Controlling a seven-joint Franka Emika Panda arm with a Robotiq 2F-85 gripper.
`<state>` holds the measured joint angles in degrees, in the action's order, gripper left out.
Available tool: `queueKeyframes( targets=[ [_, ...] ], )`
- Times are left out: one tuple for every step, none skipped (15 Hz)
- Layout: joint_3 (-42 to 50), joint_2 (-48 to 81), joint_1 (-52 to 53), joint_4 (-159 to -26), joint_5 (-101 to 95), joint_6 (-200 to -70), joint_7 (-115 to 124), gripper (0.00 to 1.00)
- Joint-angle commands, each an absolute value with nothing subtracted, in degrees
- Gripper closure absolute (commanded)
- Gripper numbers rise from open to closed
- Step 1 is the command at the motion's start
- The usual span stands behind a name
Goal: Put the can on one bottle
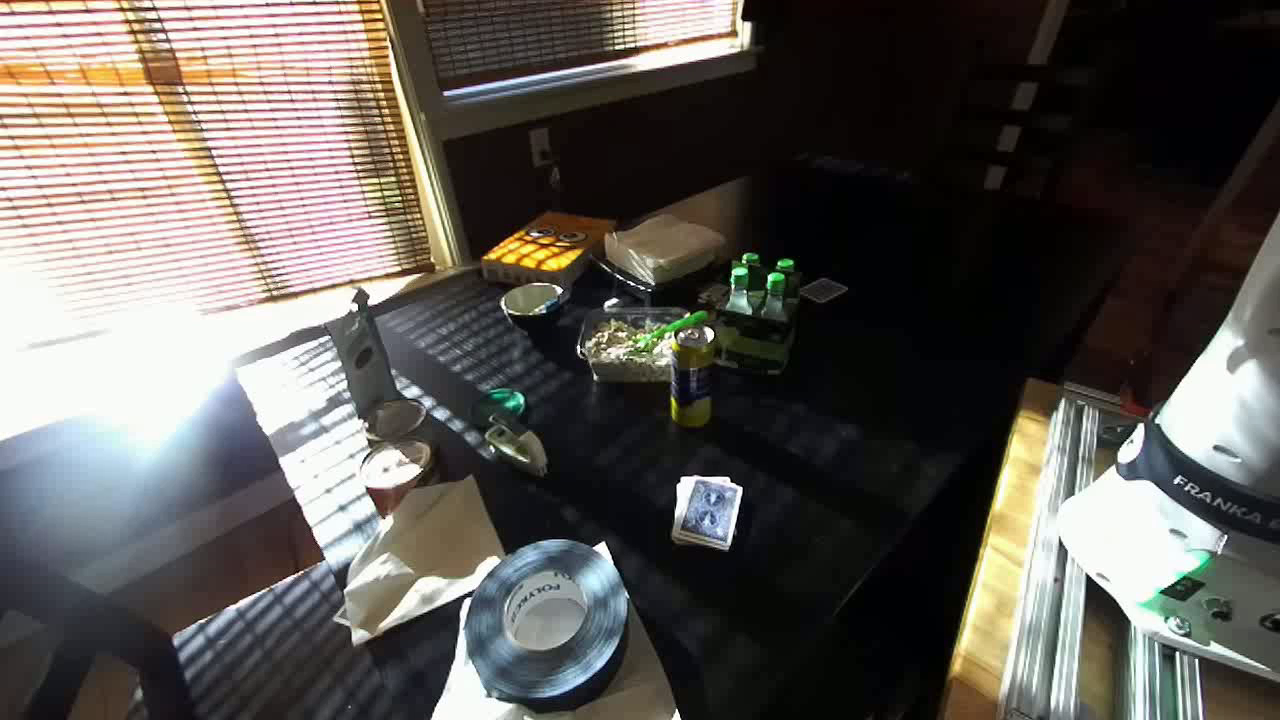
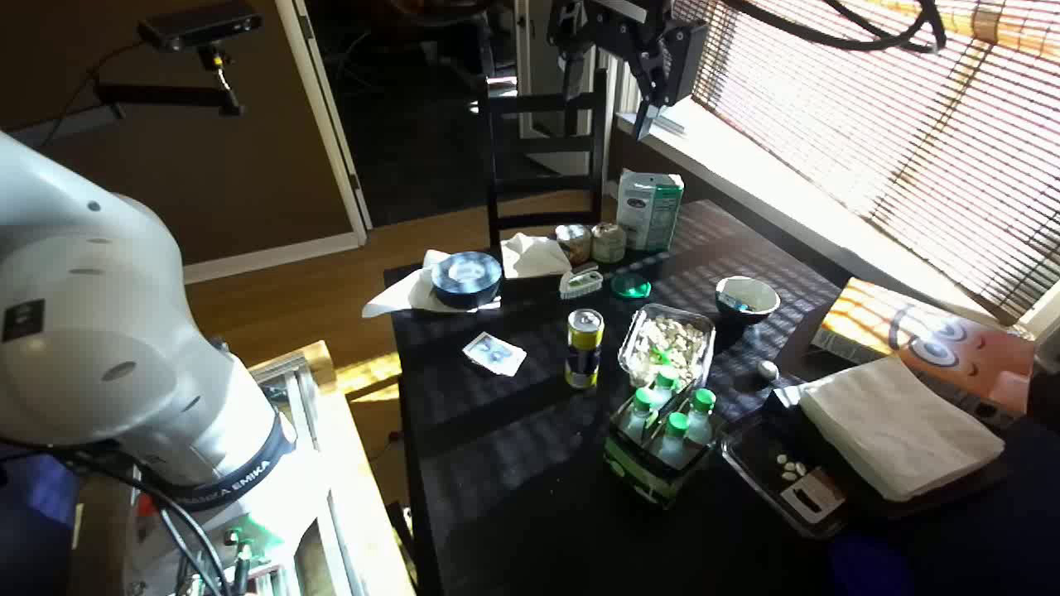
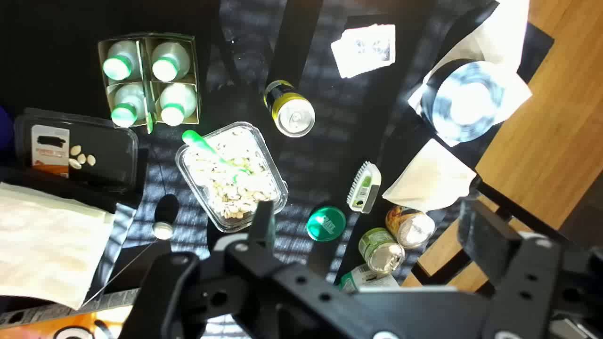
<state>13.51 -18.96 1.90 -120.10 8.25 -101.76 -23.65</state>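
In an exterior view, white "FRANKA" stands on the dark band round the robot arm; in an exterior view, the band shows "EMIKA"; "POLYK" reads inside the tape roll, "RAVE" on the green lid; the orange-printed label is too blurred

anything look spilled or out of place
A few pale seed-like bits lie loose on the clear tray, apart from the filled tub; possibly spilled. The playing cards are askew too, their edges not lined up.
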Motion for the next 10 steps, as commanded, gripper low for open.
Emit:
queueKeyframes(
  targets=[
    [12.13, -18.79, 0.27, -119.97, 8.73, -101.58, -24.05, 0.00],
    [12.13, -18.79, 0.27, -119.97, 8.73, -101.58, -24.05, 0.00],
    [12.13, -18.79, 0.27, -119.97, 8.73, -101.58, -24.05, 0.00],
    [12.13, -18.79, 0.27, -119.97, 8.73, -101.58, -24.05, 0.00],
    [12.13, -18.79, 0.27, -119.97, 8.72, -101.58, -24.05, 0.00],
    [11.62, -19.00, 0.52, -120.71, 8.26, -102.22, -24.08, 0.00],
    [10.77, -19.01, 0.57, -121.66, 7.87, -103.30, -22.98, 0.00],
    [9.78, -19.05, 0.75, -123.11, 7.63, -104.71, -22.37, 0.00],
    [8.73, -18.99, 1.01, -124.92, 7.80, -106.51, -21.29, 0.00],
    [7.37, -19.02, 1.02, -126.77, 6.88, -108.80, -19.57, 0.00]
  ],
)
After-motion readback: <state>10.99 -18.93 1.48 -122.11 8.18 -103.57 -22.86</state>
